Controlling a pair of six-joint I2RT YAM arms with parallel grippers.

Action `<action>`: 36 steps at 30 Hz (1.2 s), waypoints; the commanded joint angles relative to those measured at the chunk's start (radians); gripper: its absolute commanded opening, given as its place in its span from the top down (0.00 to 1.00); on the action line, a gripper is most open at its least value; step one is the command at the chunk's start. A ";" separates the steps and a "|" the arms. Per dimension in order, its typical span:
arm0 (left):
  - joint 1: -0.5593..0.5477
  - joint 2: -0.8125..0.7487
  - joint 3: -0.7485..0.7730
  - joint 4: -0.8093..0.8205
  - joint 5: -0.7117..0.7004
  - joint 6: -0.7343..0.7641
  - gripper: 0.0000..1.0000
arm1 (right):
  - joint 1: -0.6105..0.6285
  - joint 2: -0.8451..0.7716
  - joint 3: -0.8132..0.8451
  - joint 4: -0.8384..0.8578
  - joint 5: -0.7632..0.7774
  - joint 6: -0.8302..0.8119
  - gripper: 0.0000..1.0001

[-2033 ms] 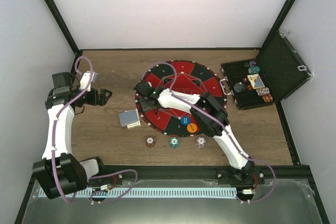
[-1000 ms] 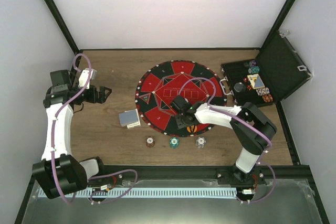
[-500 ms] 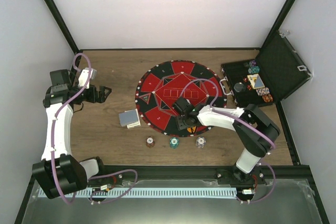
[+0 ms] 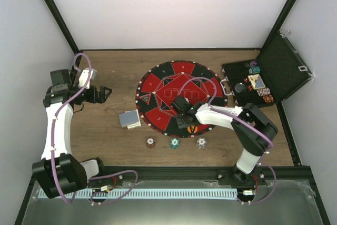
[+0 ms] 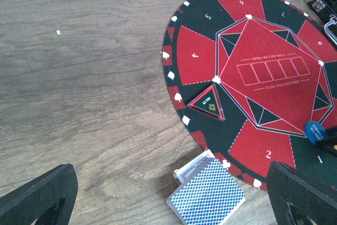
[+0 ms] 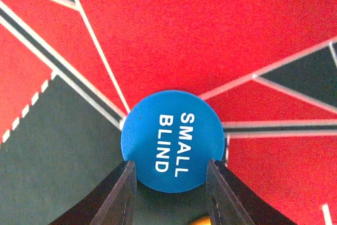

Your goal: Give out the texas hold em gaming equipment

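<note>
Clearly, the delicate point is the hold of the right gripper (image 6: 169, 165) on the blue small blind chip (image 6: 172, 139). Its fingers (image 6: 128, 183) press against the rim of the chip from both sides, so the pincer is clenched on the chip. But it holds only the lower part of the round rim, not the widest line. The chip is over the round mat (image 4: 174, 84), close to its near edge, where a black segment meets the red ones. Whether the chip lies on the mat or hangs a little above it, I cannot tell.

A smooth disc that is pinched away from its middle can slip forward out of the fingers when the pressure grows. Then it slides across the mat or rolls off it.

An orange chip (image 4: 192, 129) sits just beside the blue one, toward the mat's near edge and almost under the gripper. A low movement can push it out of its segment.

A red chip (image 4: 150, 142), a teal chip (image 4: 174, 142) and a white chip (image 4: 200, 142) lie on the wood just outside the mat's near edge. The card deck (image 4: 129, 118) lies just beside the mat's left edge. An escaping chip may knock any of them.

The left gripper (image 4: 105, 94) is released and empty, well apart from the mat on its left side, so I expect no trouble from it.
</note>
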 commanded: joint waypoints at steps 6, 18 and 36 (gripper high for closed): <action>0.005 -0.011 0.042 -0.024 -0.012 0.004 0.00 | -0.095 0.241 0.223 0.031 0.088 -0.070 0.66; 0.005 -0.008 0.092 -0.071 -0.037 0.042 0.00 | -0.160 0.268 0.401 -0.031 0.115 -0.104 0.40; 0.006 0.001 0.088 -0.066 0.008 0.040 0.00 | -0.027 0.050 0.029 0.038 0.001 -0.008 0.23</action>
